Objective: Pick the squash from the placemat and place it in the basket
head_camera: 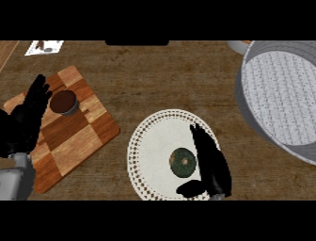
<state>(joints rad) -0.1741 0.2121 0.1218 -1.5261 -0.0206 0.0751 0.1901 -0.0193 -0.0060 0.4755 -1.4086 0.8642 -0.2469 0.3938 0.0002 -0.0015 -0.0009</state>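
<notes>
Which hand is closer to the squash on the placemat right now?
Right. The right hand lies open on the placemat just right of the squash, thumb below it. The left hand rests open far left, over the cutting board.

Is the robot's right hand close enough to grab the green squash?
Probably yes. The right robot hand lies open on the white placemat, right beside the squash, with nothing between them. Its thumb already sits just below the squash.
</notes>
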